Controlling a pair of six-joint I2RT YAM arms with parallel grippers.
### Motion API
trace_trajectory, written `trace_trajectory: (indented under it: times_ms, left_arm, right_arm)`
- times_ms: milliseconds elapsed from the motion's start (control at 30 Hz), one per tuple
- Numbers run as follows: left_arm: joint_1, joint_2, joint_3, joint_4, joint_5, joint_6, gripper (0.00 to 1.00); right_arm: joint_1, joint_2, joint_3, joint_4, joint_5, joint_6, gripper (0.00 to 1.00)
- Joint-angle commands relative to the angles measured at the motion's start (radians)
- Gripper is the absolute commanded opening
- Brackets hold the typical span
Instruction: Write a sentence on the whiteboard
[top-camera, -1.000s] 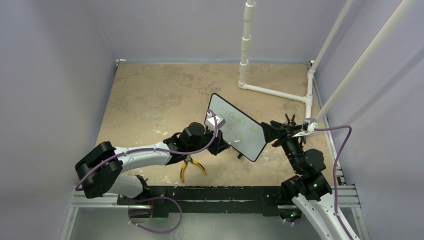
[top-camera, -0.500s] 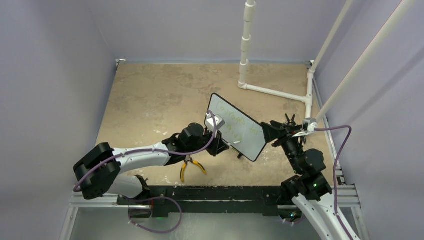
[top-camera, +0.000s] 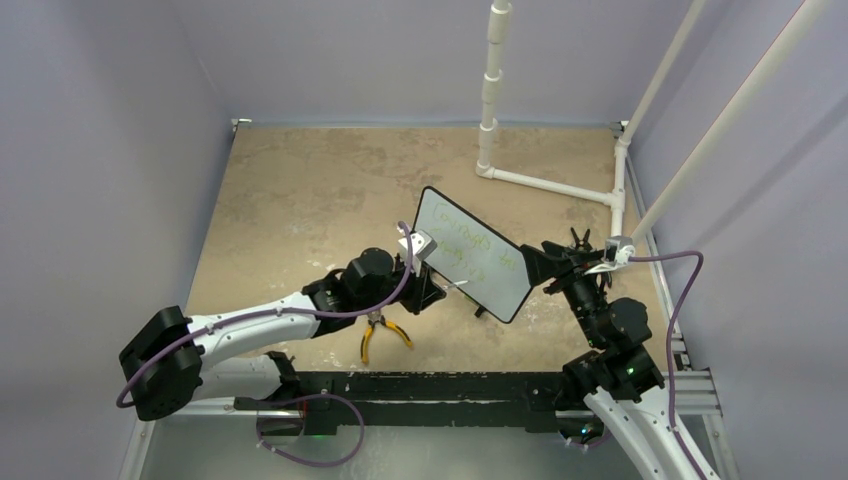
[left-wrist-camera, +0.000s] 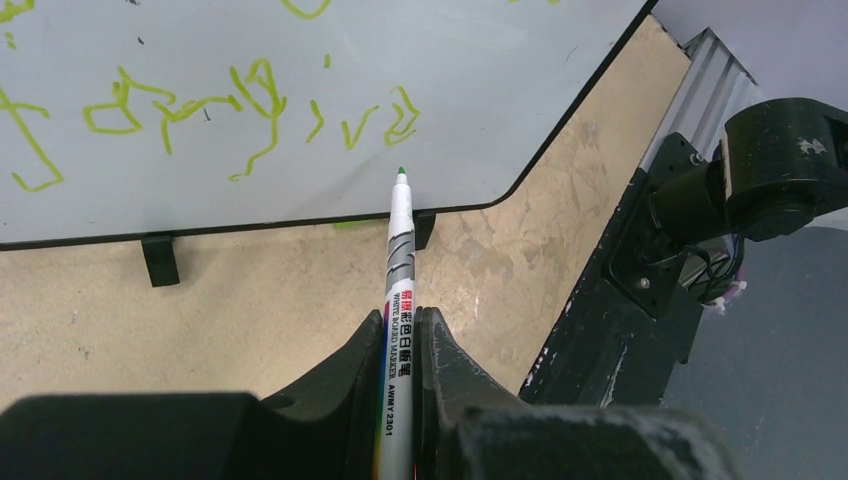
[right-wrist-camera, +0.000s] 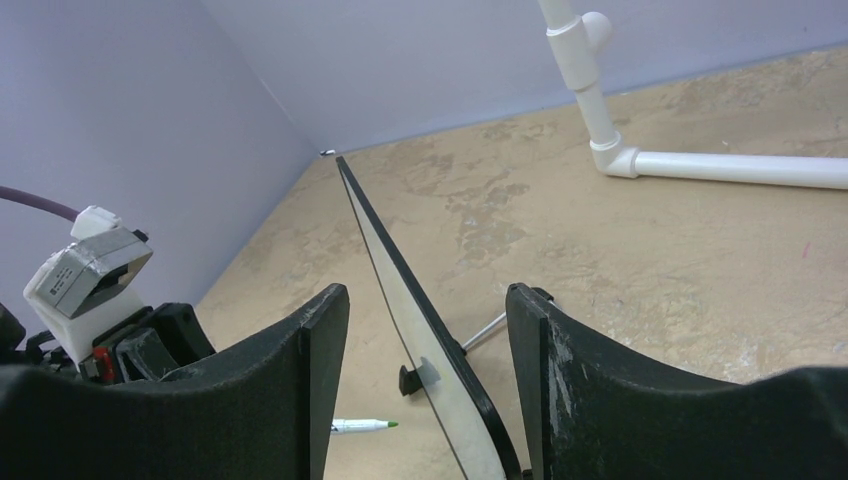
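The whiteboard (top-camera: 470, 255) stands tilted on its black feet at the table's middle right. The sentence (left-wrist-camera: 200, 110) runs across it in green scrawl. My left gripper (left-wrist-camera: 402, 315) is shut on a white marker (left-wrist-camera: 398, 250). Its green tip hovers just short of the board's lower edge, below the last marks. In the top view the left gripper (top-camera: 437, 288) sits left of the board. My right gripper (right-wrist-camera: 425, 300) is open, astride the board's right end (right-wrist-camera: 400, 304), with a gap showing at the left finger (right-wrist-camera: 325, 330). The marker tip (right-wrist-camera: 365, 425) shows there too.
Yellow-handled pliers (top-camera: 380, 335) lie on the table under the left arm. A white pipe frame (top-camera: 490, 100) stands at the back and runs along the right side. The black and aluminium rail (left-wrist-camera: 690, 100) borders the near edge.
The left arm has drawn back to the left, taking the marker tip off the board's face. The right gripper and the board have stayed in place.
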Motion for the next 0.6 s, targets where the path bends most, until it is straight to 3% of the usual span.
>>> trace_trajectory:
  times_ms: [0,267,567]
  left_arm:
    - [-0.024,-0.007,0.046,0.001,-0.057,-0.007,0.00]
    - [-0.170,0.076,0.081,0.099,-0.227,-0.044,0.00]
    - [-0.227,0.196,0.095,0.235,-0.335,-0.063,0.00]
  right_arm:
    - [0.004,0.002,0.020,0.002,0.006,-0.005,0.64]
    - [0.005,-0.007,0.020,0.002,0.019,-0.005,0.87]
    - [0.004,-0.039,0.014,0.002,0.018,-0.005,0.94]
